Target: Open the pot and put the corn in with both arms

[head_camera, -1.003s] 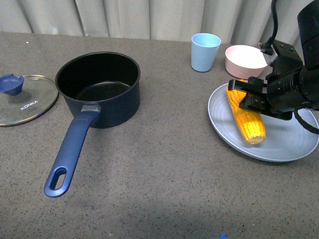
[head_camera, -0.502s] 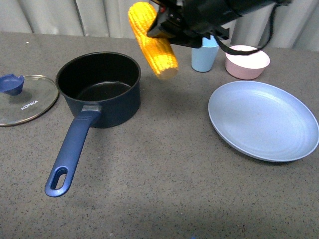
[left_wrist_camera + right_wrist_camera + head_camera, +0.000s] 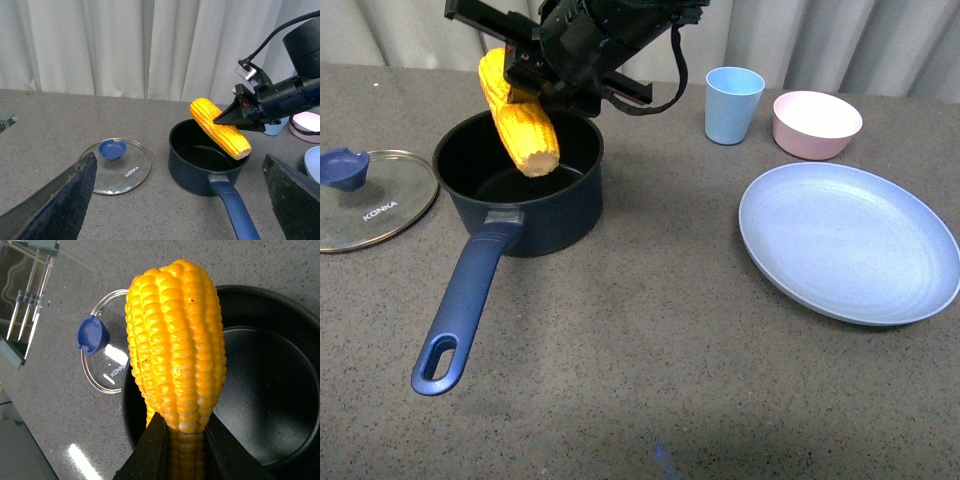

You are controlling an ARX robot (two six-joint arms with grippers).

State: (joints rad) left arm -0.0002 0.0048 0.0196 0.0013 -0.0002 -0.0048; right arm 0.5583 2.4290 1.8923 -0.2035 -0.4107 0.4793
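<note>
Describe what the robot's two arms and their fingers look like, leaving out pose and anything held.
The right arm is black and boxy, with a thin black cable arching away from it. Its fingers are smooth, black and wedge-shaped. The left fingers are broad, dark, tapered plates with a rough, worn-looking surface. No lettering or markings can be read on either.

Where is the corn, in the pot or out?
Out: the right gripper holds the corn tilted above the open pot; the lid lies beside it.

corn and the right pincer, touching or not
Touching. The right wrist view shows the right pincer with its two black fingers pressed against opposite sides of the corn, clamping it above the pot.
</note>
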